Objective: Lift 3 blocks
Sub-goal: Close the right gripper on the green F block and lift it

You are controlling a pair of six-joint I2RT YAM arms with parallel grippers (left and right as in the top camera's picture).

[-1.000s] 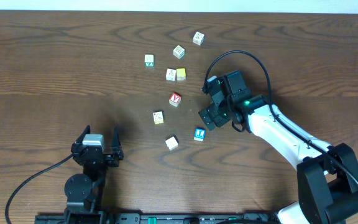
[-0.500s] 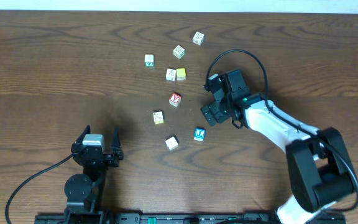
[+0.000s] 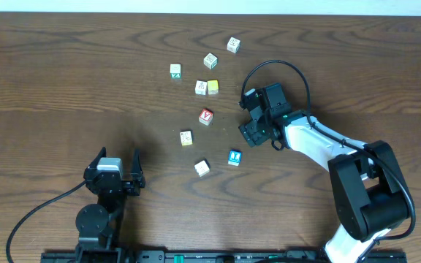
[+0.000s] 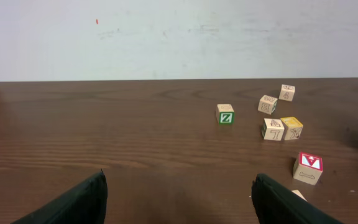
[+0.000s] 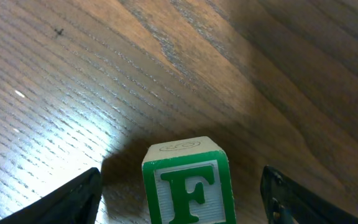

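Observation:
The green "F" block stands on the wood between the fingers of my right gripper. The jaws are open, with a gap on each side of the block. From overhead my right gripper covers that block. The blue-faced block lies just below and left of it, and the cream block lies further left. Near the front edge my left gripper stands open with nothing in it. Its fingers frame bare wood.
Other cubes lie scattered behind: a red cube, a yellow cube touching a pale one, a green "Z" cube, and more at the back. A black cable loops over the right arm.
My right gripper has shifted slightly toward the back of the table and its jaws have narrowed a little around the "F" block. The right arm's base link swung left. The left arm is still.

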